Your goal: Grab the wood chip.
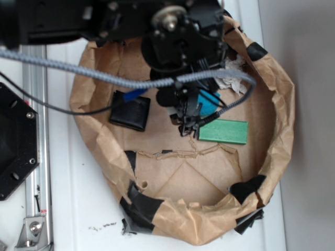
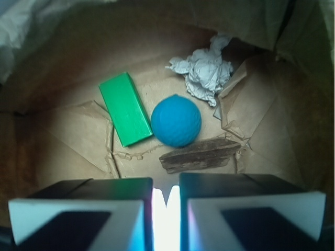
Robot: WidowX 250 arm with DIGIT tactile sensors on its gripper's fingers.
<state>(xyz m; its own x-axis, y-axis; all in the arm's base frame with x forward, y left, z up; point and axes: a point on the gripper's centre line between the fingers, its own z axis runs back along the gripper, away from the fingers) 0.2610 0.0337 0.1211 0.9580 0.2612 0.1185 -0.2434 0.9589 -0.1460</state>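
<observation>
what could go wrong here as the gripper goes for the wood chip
1. The blue ball sits right against the wood chip; descending fingers could knock it or pinch it instead.
2. The gripper shows only a narrow gap between its fingers, likely too tight to straddle the chip unless it opens first.
3. The chip lies flat on creased, torn brown paper, so the fingertips might snag a fold or slide over the thin sliver.
</observation>
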